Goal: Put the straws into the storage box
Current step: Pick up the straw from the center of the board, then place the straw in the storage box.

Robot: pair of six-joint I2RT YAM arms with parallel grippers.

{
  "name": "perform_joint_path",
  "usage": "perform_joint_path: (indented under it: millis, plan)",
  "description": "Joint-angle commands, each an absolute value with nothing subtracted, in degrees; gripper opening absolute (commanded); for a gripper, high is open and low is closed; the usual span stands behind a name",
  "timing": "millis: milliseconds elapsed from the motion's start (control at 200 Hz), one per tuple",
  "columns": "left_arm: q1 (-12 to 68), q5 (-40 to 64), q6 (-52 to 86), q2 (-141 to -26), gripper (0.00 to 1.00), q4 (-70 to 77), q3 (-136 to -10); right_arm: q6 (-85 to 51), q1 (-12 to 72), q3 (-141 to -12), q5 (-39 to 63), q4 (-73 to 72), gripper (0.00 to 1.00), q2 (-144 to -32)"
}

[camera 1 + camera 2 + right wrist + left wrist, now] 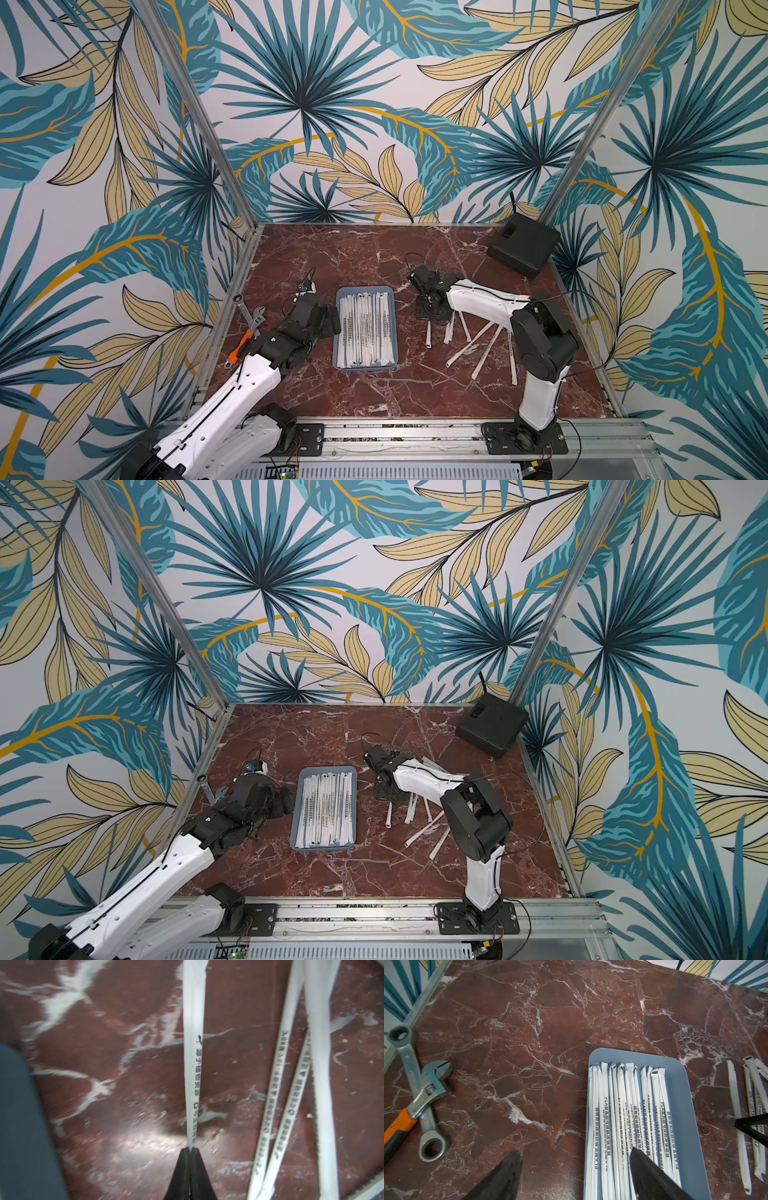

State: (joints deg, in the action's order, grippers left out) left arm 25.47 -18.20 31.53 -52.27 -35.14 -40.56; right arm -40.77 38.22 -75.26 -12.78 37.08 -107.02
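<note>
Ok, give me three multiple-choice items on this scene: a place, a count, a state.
1. Relative to the storage box, the wrenches lie: A) inside it; B) on its left; C) beyond its far end.
2. How many wrenches? A) one; B) two; C) four.
3. The right gripper is: A) open; B) shut on a wrench; C) shut on a straw.
Key: 1 B, they cross on the tabletop left of its rim; 2 B, a ring spanner and an orange-handled adjustable one; 3 C, it pinches that straw.
</note>
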Motion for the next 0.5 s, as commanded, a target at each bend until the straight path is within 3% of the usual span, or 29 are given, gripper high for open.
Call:
perform_joint_path:
  millis: [0,190,496]
  plan:
    - [23.4,-20.1,29.8,-50.4,0.86,-38.4,-44.2,-44.1,43.9,-79.8,-12.7,38.4,0.06,-104.4]
    - [19.4,-23.5,27.7,-49.2,0.86,-43.3,-48.3,-49.3,54.2,-92.4,-12.0,36.2,0.06,-112.6]
    - [15.9,-21.9,27.7,-47.1,0.86,-44.7,-48.9,-55.3,58.8,-106.4,-6.3,33.2,0.06,-127.6]
